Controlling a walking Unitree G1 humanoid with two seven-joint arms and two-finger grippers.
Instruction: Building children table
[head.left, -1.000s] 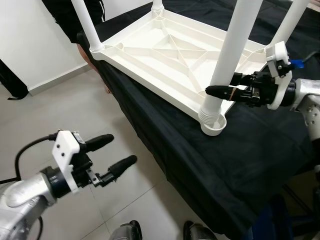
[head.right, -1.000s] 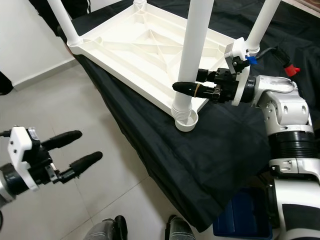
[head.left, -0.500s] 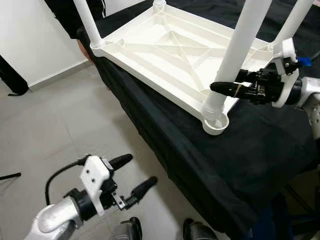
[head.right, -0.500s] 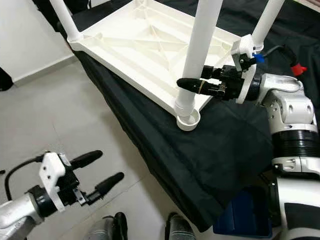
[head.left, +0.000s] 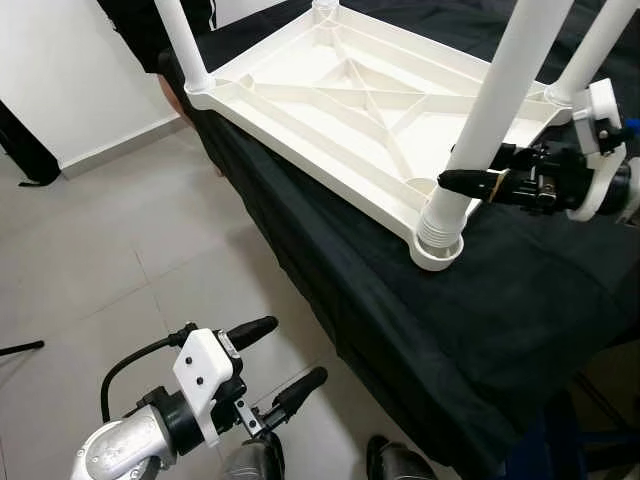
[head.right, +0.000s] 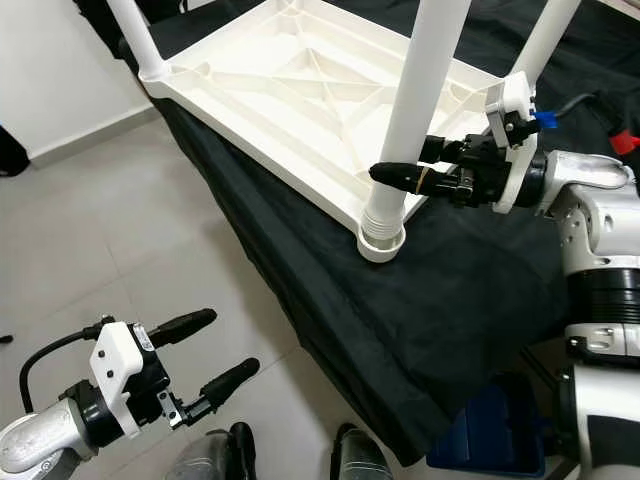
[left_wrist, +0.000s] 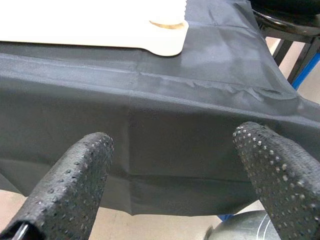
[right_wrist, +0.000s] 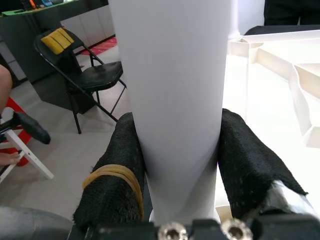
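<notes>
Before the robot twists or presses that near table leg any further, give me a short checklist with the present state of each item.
1. Right end effector closed on the near leg: ok, a finger presses each side.
2. Leg standing in the corner socket of the upturned tabletop: ok; whether it is fully seated, cannot tell.
3. Tabletop fully supported: ok, the socket corner sits in from the edge of the cloth-covered table.
4. Left end effector ready to steady the table: not ok, it is open, out beside the table, holding nothing.
5. Other legs fitted: ok for those in view.
</notes>
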